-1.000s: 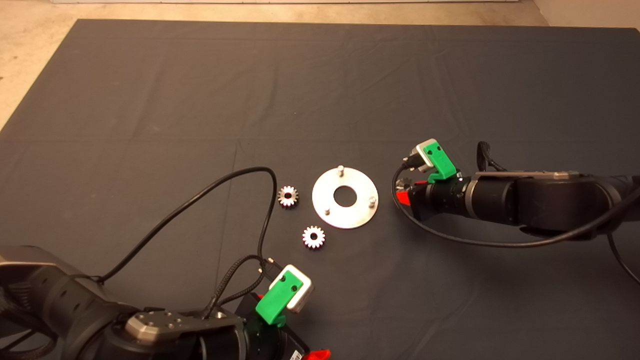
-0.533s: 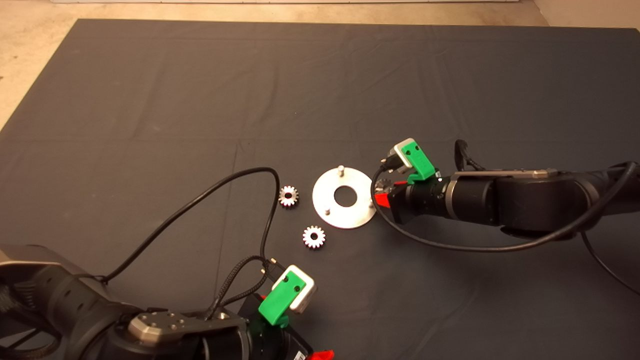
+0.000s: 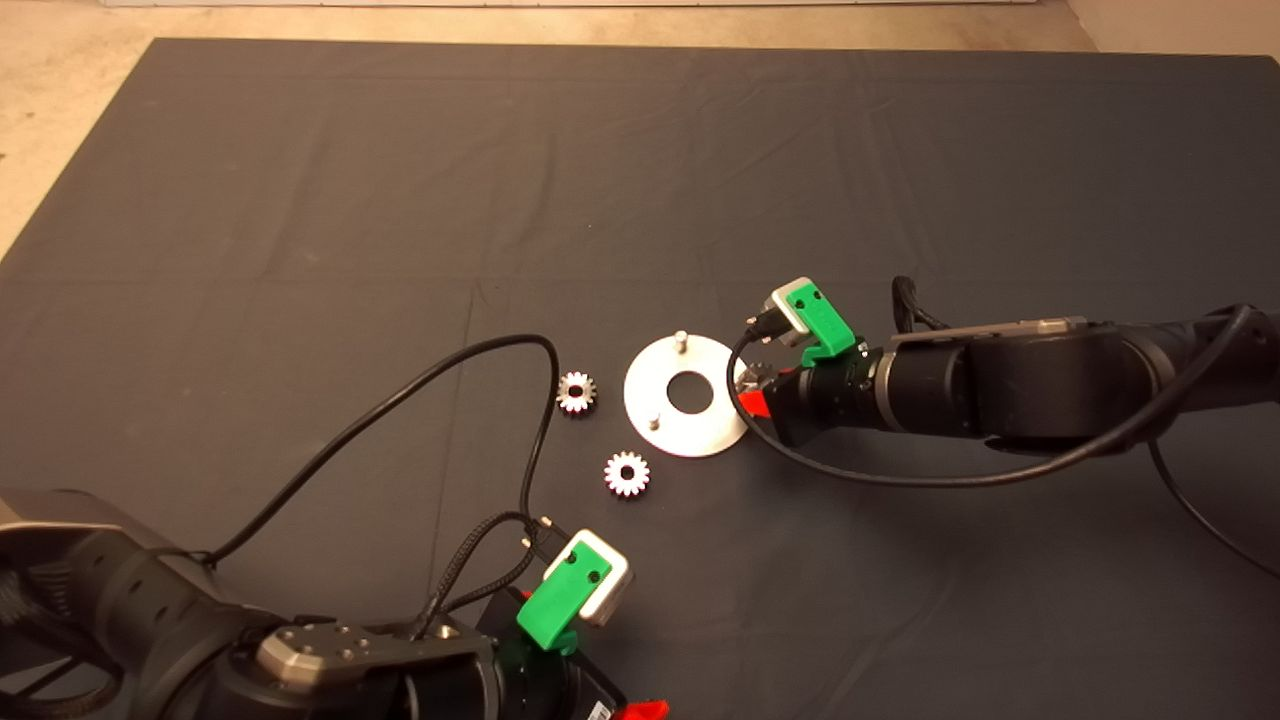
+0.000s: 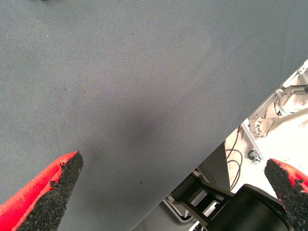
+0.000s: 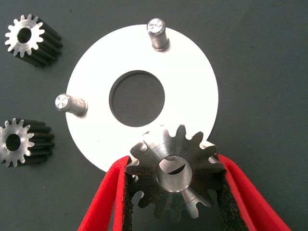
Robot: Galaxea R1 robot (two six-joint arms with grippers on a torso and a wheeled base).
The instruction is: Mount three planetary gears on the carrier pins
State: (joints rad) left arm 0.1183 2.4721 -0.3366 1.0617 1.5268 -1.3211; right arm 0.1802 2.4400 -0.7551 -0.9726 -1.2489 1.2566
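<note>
While the right arm reaches in over the dark mat (image 3: 300,200), stock runs as follows.

Mat: creased cloth, bearing all parts.

Left gripper (image 4: 168,192): parked at the mat's near edge, fingers spread wide, holding nothing.

Right gripper (image 5: 173,192): at the right rim of the plate, pads clamped on opposite tooth flanks of one gear.

Carrier plate (image 5: 192,86): flat silver disc with a large centre hole, lying on the mat.

Planetary gears, three: held gear (image 5: 175,166) poised over the third pin, the plate's rim showing through the bore; two loose gears (image 5: 26,36) (image 5: 19,143) lie on the mat just left of the plate. Likely dense, rigid and slippery steel; best gripped across the teeth, bore kept clear.

Carrier pins: two bare (image 5: 158,32) (image 5: 70,103), upright.
</note>
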